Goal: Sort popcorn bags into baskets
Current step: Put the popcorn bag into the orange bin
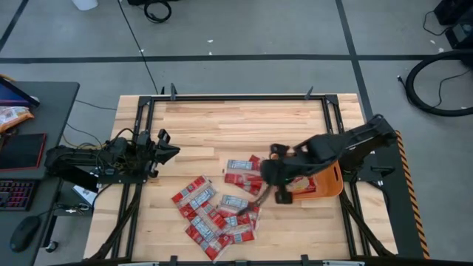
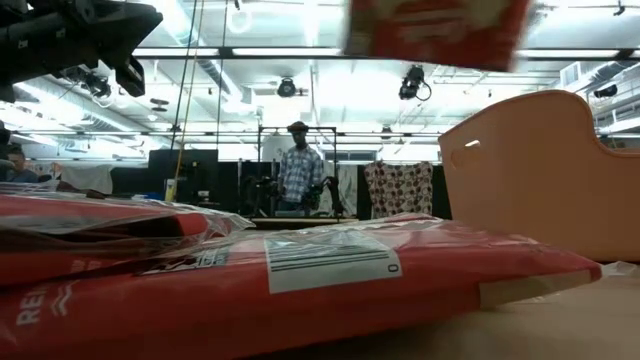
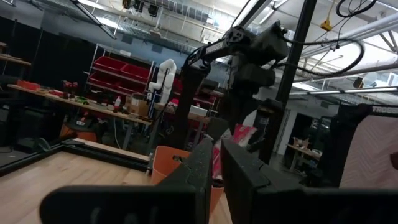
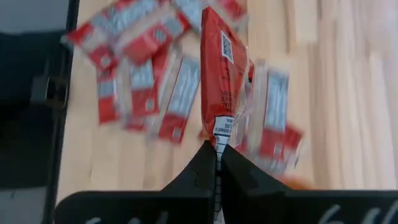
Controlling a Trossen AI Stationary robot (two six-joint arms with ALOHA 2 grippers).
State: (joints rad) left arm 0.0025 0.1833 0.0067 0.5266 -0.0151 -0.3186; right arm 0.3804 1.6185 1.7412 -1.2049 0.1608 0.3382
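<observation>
Several red popcorn bags lie flat and overlapping near the table's near edge, with more beside the right arm; they fill the foreground of the low view. The orange tub sits at the table's right, partly under the right arm, and shows in the low view. My right gripper is shut on one bag above the pile, left of the tub. That bag hangs high in the low view. My left gripper waits shut over the table's left part. My right gripper pinches one red bag by the sealed end strip between its two fingers. The fingers slant down toward the pile from the right. The bag is lifted clear of the table, standing edge-on and reaching out beyond the fingertips.
Black frame rails run along the table's edges. Bare wood lies toward the far edge. A person stands in the room beyond the table. A desk with a keyboard stands left of the table.
</observation>
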